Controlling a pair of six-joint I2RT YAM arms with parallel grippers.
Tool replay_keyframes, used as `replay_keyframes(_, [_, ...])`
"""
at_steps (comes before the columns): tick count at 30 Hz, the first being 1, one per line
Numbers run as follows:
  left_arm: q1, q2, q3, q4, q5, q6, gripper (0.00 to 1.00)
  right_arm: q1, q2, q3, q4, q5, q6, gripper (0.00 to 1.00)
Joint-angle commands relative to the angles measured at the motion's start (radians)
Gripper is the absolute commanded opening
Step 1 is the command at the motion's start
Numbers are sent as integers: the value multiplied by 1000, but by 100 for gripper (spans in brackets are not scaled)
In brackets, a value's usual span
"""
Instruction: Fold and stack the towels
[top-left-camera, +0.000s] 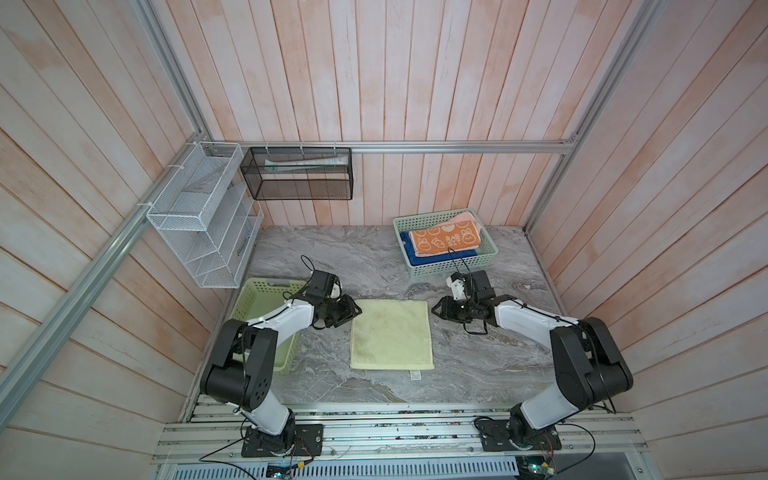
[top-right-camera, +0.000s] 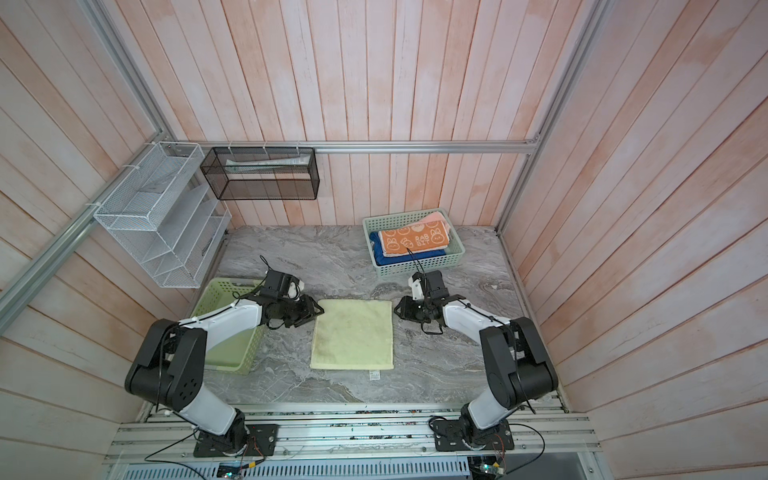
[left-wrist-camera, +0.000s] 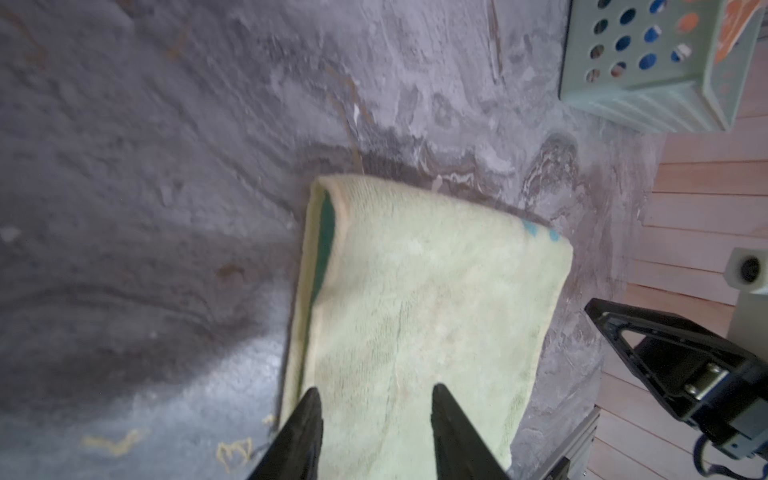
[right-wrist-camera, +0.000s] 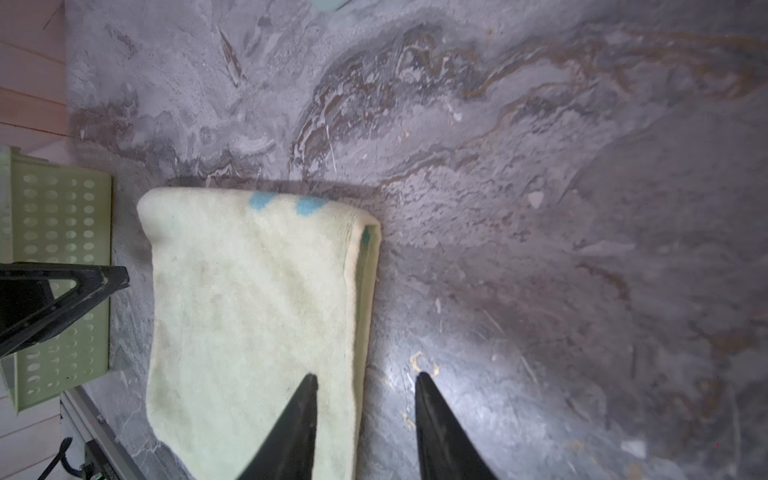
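One cream-teal towel (top-left-camera: 390, 334) lies folded on the table (top-left-camera: 332, 257) between the left end effector (top-left-camera: 356, 310) and right end effector (top-left-camera: 435, 309), both spread and empty. Three others sit stacked in the far basket (top-left-camera: 451, 269), the orange towel (top-left-camera: 444, 240) reading "RAB BIT".

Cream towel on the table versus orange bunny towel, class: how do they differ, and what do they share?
The cream towel lies on the table; the orange towel sits in the basket atop a blue towel. The cream towel shows a plain face; the orange towel shows bunnies. Both are folded.
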Motion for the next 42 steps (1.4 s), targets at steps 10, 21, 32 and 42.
replay_keyframes(10, [54,192,113,72,53,48,49,0,238,142,59,-89,0,42])
replay_keyframes(21, [61,256,148,161,152,67,41,0,328,224,74,-101,-41,31])
replay_keyframes(32, [72,202,142,264,220,80,0,0,207,245,59,-13,-133,0])
replay_keyframes(42, [76,78,57,308,252,90,0,6,56,143,67,13,-170,0])
